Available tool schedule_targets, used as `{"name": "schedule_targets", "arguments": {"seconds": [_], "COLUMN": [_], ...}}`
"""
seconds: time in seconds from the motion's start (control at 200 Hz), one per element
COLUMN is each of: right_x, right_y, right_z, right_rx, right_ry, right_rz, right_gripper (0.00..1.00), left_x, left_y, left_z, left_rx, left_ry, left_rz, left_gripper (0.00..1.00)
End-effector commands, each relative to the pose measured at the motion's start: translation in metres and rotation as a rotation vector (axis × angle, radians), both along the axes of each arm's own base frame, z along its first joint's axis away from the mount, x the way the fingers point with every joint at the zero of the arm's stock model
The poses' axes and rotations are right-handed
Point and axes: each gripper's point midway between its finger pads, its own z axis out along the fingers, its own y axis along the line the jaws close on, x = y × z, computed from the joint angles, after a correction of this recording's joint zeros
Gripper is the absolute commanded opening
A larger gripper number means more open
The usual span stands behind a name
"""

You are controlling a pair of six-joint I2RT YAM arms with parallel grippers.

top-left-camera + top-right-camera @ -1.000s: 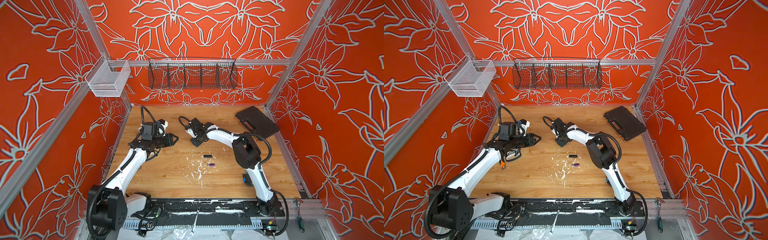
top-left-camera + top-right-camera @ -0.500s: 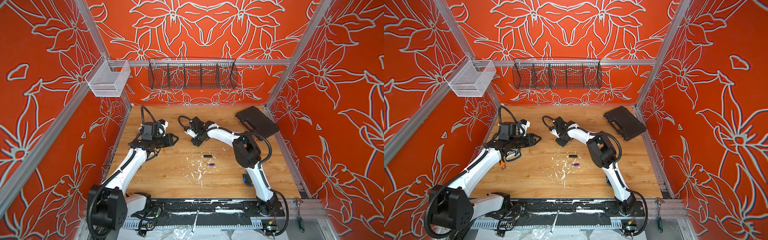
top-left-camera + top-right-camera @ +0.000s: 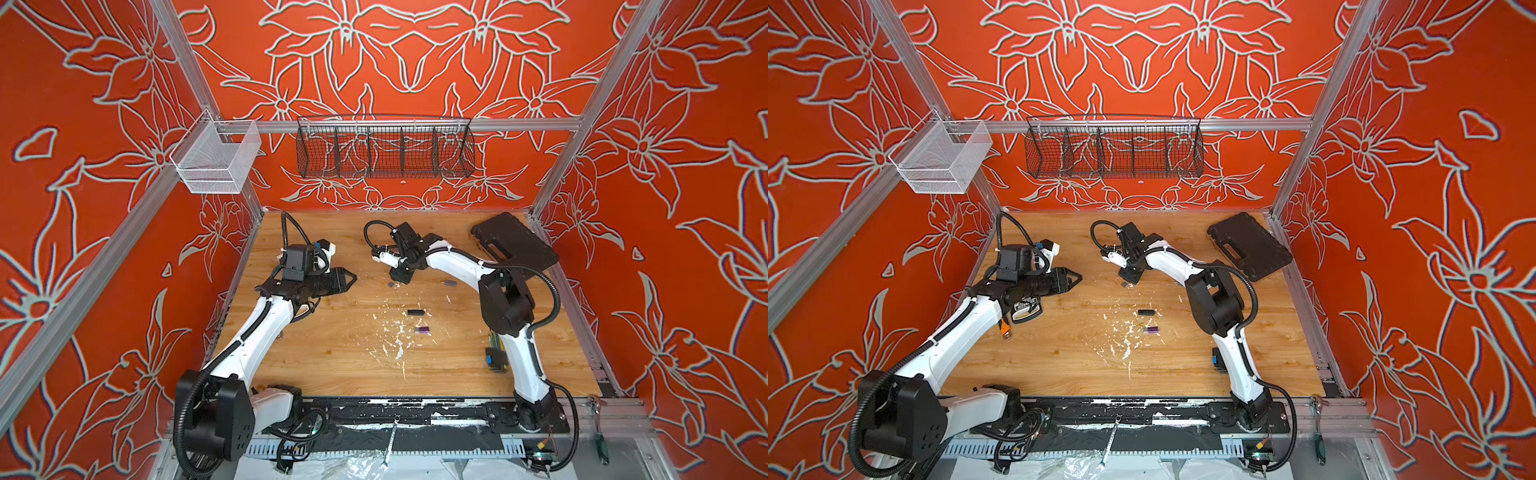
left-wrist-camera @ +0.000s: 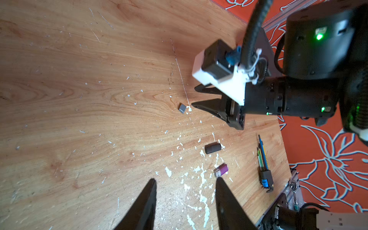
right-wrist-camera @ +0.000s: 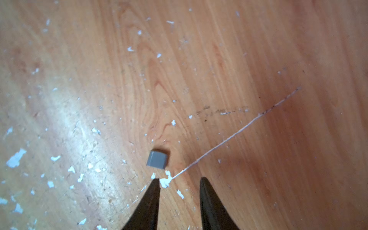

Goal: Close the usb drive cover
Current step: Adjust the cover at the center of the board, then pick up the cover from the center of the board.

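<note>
Wood table (image 3: 332,361), white flecks mid. Black case (image 3: 513,245) flat at far R corner. L gripper (image 4: 185,180): jaws apart, nothing btwn, hovering over table's L side. R gripper (image 5: 179,179): jaws apart, empty, tips low over far-centre of table. Black drive (image 3: 415,312) & purple drive (image 3: 423,330) lie mid-table, near each other, not touching. Grey cap (image 5: 158,161) loose on wood, just ahead of R tips, apart from both drives.
</note>
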Motion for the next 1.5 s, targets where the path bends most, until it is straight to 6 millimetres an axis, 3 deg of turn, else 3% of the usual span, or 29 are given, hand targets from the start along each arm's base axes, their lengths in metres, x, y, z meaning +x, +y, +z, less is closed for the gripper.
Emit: {"name": "schedule_targets", "arguments": {"seconds": [0.0,0.095,0.21,0.495,1.086,1.496], "right_x": [0.006,0.010,0.006,-0.013,-0.014,-0.019], "right_y": [0.012,0.011,0.006,0.002,0.013,0.006], "right_z": [0.021,0.023,0.012,-0.018,-0.038,-0.049], "right_rx": [0.022,0.006,-0.022,-0.048,-0.103,-0.158], "right_ry": [-0.062,0.054,0.161,0.164,0.176,0.194], "right_rz": [0.102,-0.067,-0.276,-0.472,-0.479,-0.481], "right_gripper": [0.37,0.36,0.32,0.37,0.38,0.32], "left_x": [-0.006,-0.007,-0.008,-0.005,-0.004,-0.004], "left_y": [0.002,0.003,0.006,0.005,0.005,0.004], "left_z": [0.002,0.002,0.000,-0.001,-0.002,-0.001], "left_rx": [0.000,0.001,0.000,-0.010,-0.008,-0.008], "left_ry": [-0.006,-0.009,-0.012,-0.007,0.001,0.000], "left_rz": [-0.009,-0.001,0.014,0.012,0.007,0.002], "left_gripper": [0.47,0.47,0.47,0.46,0.47,0.47]}}
